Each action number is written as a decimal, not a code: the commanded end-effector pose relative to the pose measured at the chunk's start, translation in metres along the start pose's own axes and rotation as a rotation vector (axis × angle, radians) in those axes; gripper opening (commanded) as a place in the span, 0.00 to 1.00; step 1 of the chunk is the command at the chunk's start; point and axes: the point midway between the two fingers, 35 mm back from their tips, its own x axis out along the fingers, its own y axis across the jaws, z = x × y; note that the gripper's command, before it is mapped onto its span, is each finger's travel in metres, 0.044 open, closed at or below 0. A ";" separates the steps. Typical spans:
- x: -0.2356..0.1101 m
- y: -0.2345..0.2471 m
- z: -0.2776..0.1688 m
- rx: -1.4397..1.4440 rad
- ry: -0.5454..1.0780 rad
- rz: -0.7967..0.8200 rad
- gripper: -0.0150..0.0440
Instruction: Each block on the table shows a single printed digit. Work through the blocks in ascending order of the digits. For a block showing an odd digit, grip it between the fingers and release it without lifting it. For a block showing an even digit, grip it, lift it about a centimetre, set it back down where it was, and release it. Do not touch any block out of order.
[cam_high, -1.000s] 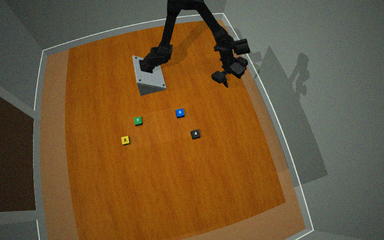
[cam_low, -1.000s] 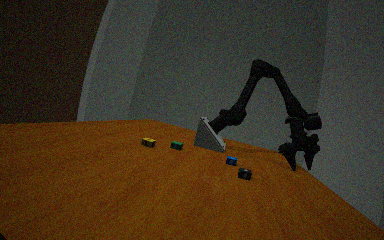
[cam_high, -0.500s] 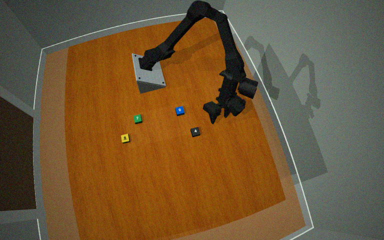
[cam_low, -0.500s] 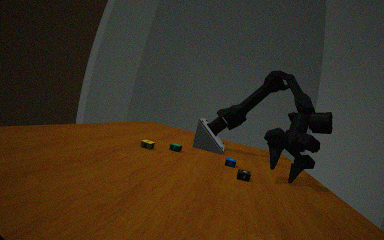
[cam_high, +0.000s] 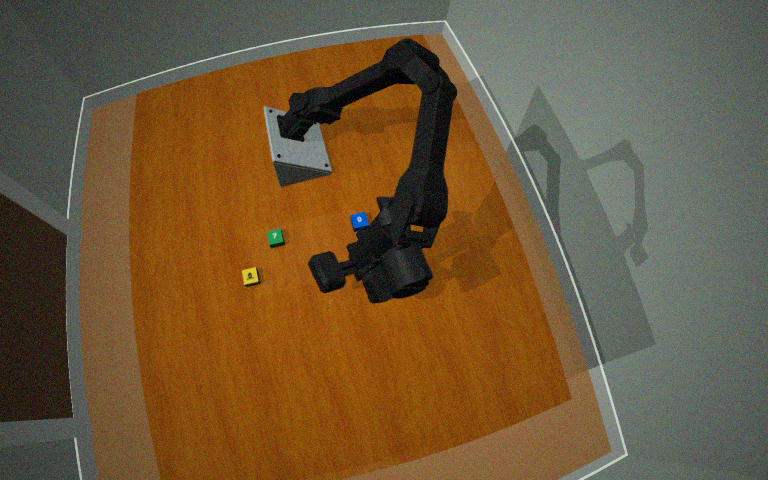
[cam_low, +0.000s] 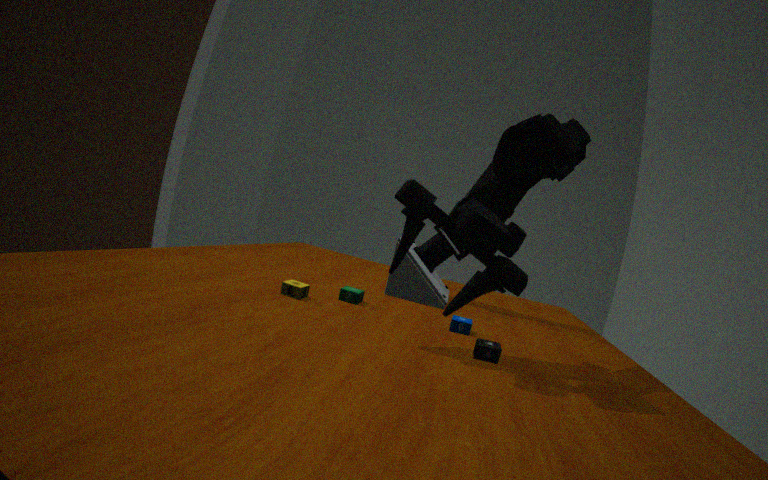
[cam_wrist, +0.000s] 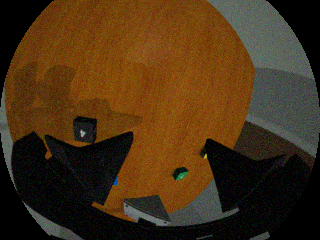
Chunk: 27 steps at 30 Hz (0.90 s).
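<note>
A green block (cam_high: 275, 237) (cam_low: 351, 295) (cam_wrist: 180, 174) shows a 7. A yellow block (cam_high: 250, 276) (cam_low: 295, 289) (cam_wrist: 204, 153) has a small digit, 6 or 8. A blue block (cam_high: 359, 220) (cam_low: 461, 325) (cam_wrist: 116, 181) shows what looks like 0 or 9; a finger covers most of it in the wrist view. A black block (cam_low: 487, 350) (cam_wrist: 85, 129) is hidden under the arm in the top view; its digit is unclear. My gripper (cam_low: 418, 292) (cam_wrist: 170, 139) is open and empty, tilted above the table, with one finger near and above the blue block.
A grey wedge-shaped base (cam_high: 300, 152) (cam_low: 410, 284) (cam_wrist: 146, 209) carries the arm. The blue and black blocks stand near each other; the green and yellow blocks stand farther off, on the other side. The arm's shadow falls beside the black block.
</note>
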 end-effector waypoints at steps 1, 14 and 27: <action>0.007 -0.065 -0.019 0.050 0.074 0.090 0.93; 0.020 -0.195 -0.108 0.204 0.057 0.417 0.93; 0.020 -0.197 -0.111 0.208 0.052 0.426 0.93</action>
